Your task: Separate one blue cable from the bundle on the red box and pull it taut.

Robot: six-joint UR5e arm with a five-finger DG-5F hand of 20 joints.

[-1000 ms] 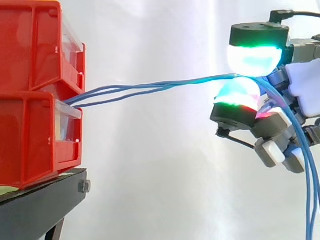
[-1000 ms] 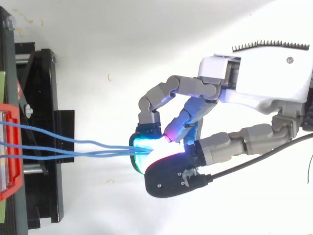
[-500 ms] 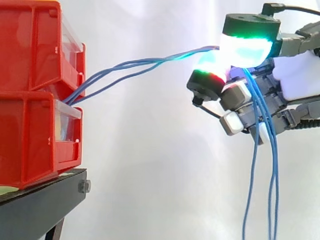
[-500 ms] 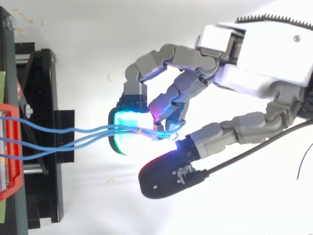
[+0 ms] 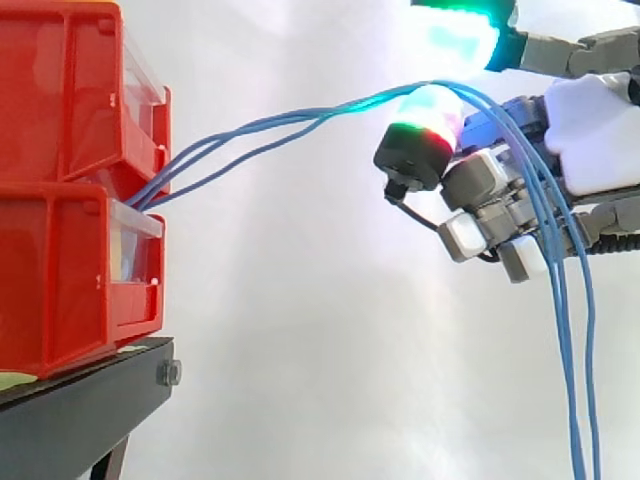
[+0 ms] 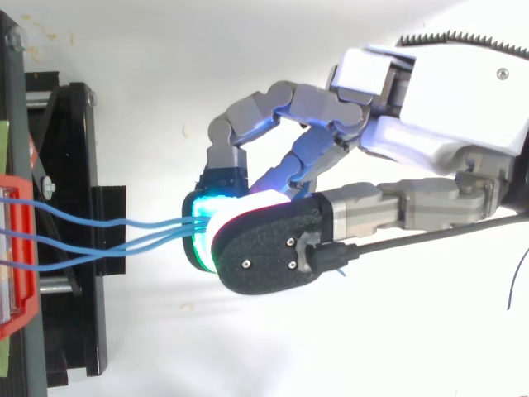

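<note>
Three blue cables point(image 5: 300, 118) leave the gap between the two stacked red bins point(image 5: 70, 100) and climb rightwards to my hand point(image 5: 600, 140). They lie together over a curled finger whose pad point(image 5: 425, 115) glows red and green, then hang straight down on the right. The thumb's green-cyan pad point(image 5: 455, 35) sits just above them with a small gap. From above, the cables point(image 6: 149, 222) converge under the thumb point(image 6: 264, 256), which covers the curled fingers. The cables are spread apart near the bins and come together at the hand. They rise steeply near the bins.
The red bins stand on a black stand point(image 5: 90, 400) at the left, seen from above as a red edge point(image 6: 21, 248) on a black frame point(image 6: 70, 165). A white curtain hangs behind. Open space lies between the bins and the hand.
The hand has risen from its pinch a second ago. The thumb has lifted off and swung over the fingers. The cables now drape over the curled finger and slope up more steeply.
</note>
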